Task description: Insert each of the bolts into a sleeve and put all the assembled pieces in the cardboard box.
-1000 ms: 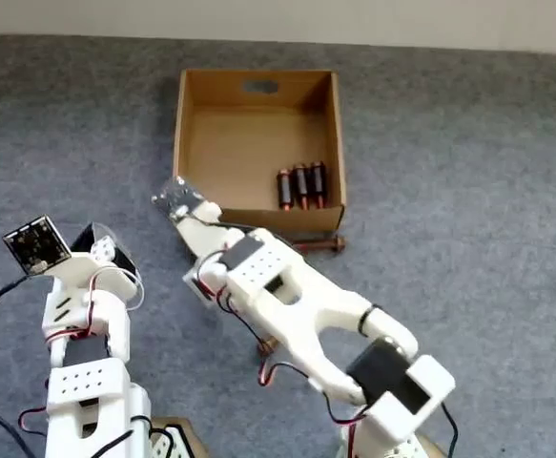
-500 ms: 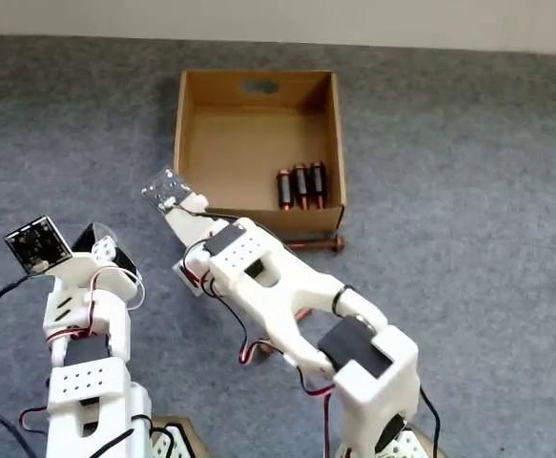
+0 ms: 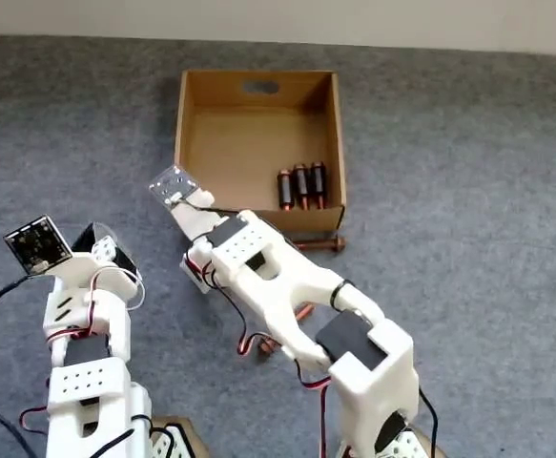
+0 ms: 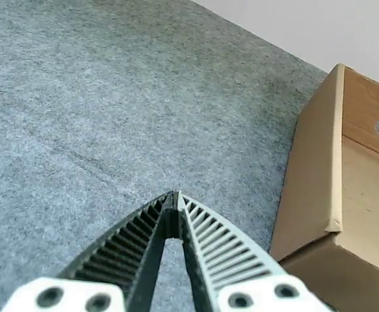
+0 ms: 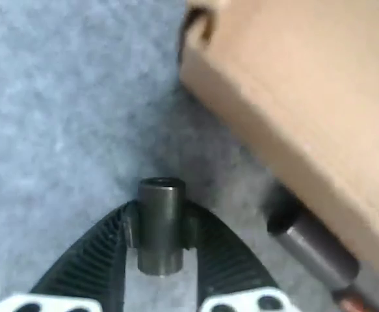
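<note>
My right gripper point(image 5: 160, 216) is shut on a dark sleeve point(image 5: 160, 227), held just above the carpet beside the cardboard box point(image 5: 293, 97). A second dark cylinder with a copper end point(image 5: 309, 250) lies against the box wall close by. From above, the right arm point(image 3: 258, 272) reaches to the box's point(image 3: 177, 143) front left corner and covers its own fingers. Three assembled pieces point(image 3: 301, 186) lie inside the box. One bolt point(image 3: 316, 244) rests along the box front, and another copper bolt point(image 3: 298, 313) shows partly under the right arm. My left gripper point(image 4: 175, 195) is shut, holding nothing, over bare carpet left of the box point(image 4: 319, 175).
Grey carpet point(image 3: 468, 210) covers the whole work area, with free room right of the box. The left arm point(image 3: 87, 315) stands at the lower left, away from the parts. A pale wall edge point(image 3: 354, 19) runs behind the box.
The right arm swung left at its base, and its wrist shifted slightly left along the box front, and its gripper closed on the sleeve. A copper bolt now shows under it. The left arm stayed still.
</note>
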You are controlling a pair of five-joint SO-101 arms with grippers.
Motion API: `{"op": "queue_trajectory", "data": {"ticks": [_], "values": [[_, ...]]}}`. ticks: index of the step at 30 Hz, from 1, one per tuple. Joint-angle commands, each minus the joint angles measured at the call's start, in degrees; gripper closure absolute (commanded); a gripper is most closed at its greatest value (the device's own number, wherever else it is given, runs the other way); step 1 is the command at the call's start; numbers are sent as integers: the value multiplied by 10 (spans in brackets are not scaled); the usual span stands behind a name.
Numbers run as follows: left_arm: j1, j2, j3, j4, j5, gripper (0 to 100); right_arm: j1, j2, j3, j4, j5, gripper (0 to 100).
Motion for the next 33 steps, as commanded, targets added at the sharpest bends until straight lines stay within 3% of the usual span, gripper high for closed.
{"op": "queue_trajectory", "data": {"ticks": [1, 8, 15, 20, 25, 30, 33], "values": [[-2, -7, -27, -11, 2, 986, 1, -86, 13, 37, 2, 992], [-2, -10, -24, -11, 2, 986, 61, -284, 177, 61, 0, 992], [29, -10, -22, -11, 2, 986, 253, -471, 373, 62, 2, 992], [32, -10, -22, -11, 2, 986, 377, -516, 451, 62, 4, 991], [32, -10, -22, -11, 2, 986, 396, -516, 485, 76, 4, 972], [32, -10, -22, -11, 2, 986, 394, -516, 465, 150, 4, 826], [32, -10, -22, -11, 2, 986, 394, -516, 458, 168, 4, 836]]}}
